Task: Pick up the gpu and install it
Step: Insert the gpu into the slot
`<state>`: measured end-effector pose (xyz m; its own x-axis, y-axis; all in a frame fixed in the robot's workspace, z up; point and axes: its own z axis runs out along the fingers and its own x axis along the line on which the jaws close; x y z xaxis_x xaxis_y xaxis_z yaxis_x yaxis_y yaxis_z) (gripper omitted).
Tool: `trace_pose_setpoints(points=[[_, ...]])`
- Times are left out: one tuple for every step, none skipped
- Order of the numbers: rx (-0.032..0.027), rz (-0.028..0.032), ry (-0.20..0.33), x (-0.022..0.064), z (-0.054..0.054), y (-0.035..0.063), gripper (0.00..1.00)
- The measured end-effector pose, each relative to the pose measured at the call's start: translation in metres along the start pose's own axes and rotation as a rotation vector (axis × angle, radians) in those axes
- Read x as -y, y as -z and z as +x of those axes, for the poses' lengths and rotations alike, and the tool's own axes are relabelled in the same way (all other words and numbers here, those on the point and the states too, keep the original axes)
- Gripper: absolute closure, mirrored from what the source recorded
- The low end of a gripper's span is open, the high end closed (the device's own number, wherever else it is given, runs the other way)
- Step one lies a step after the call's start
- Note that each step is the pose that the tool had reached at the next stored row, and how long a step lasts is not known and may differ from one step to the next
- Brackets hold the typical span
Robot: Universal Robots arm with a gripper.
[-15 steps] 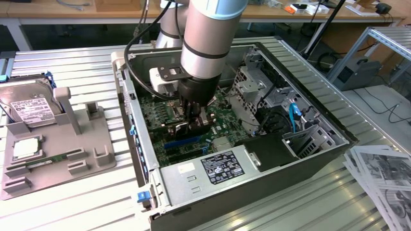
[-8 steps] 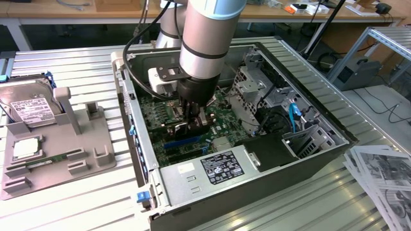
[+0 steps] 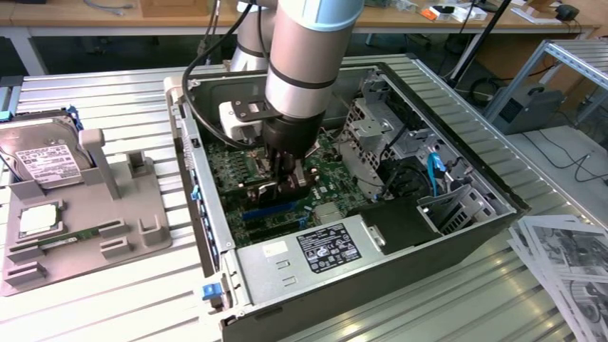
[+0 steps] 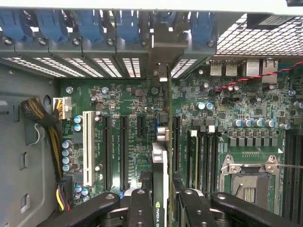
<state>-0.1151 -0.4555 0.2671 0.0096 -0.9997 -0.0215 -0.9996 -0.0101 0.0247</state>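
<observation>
Claw (image 3: 290, 187) sits clamped on the gpu (image 4: 160, 163), deep inside the open computer case (image 3: 380, 285) on the counter (image 3: 114, 306), with the card edge-on just above the motherboard (image 4: 132, 142). It looks stiff, light and fragile; its bare upper edge, away from the silver bracket (image 4: 160, 71), seems the safest hold.

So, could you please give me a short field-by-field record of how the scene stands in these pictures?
arm: reaching down into the open computer case
jaws: shut on the gpu, one on each side
gpu: held on edge over the motherboard, bracket end toward the row of blue clips
seating: cannot tell whether it is in a slot
hard drive: on the grey tray outside the case, at the exterior view's left
</observation>
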Motion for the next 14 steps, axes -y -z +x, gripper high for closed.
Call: trace_pose_setpoints(points=[[0.0001, -0.0001, 0.0, 0.0, 0.0, -0.0004, 0.73], [0.0004, 0.0, 0.0, 0.0, 0.0, -0.001, 0.73], [0.0004, 0.0, 0.0, 0.0, 0.0, -0.0012, 0.73], [0.0004, -0.0001, 0.0, 0.0, 0.0, -0.0013, 0.73], [0.0006, -0.0001, 0.0, 0.0, 0.0, -0.0014, 0.73], [0.0006, -0.0001, 0.0, 0.0, 0.0, -0.0014, 0.73], [0.0008, 0.0, 0.0, 0.0, 0.0, -0.0015, 0.73], [0.0008, 0.0, 0.0, 0.0, 0.0, -0.0015, 0.73], [0.0009, 0.0001, 0.0, 0.0001, 0.0, -0.0017, 0.73], [0.0012, 0.0002, 0.0, 0.0001, 0.0, -0.0023, 0.73], [0.0011, 0.0002, 0.0, 0.0001, 0.0, -0.0025, 0.73], [0.0008, 0.0, 0.0, 0.0001, 0.0001, -0.0027, 0.73], [0.0006, -0.0001, 0.0, 0.0001, 0.0001, -0.0027, 0.73], [0.0007, 0.0, 0.0, 0.0001, 0.0001, -0.0029, 0.73]])
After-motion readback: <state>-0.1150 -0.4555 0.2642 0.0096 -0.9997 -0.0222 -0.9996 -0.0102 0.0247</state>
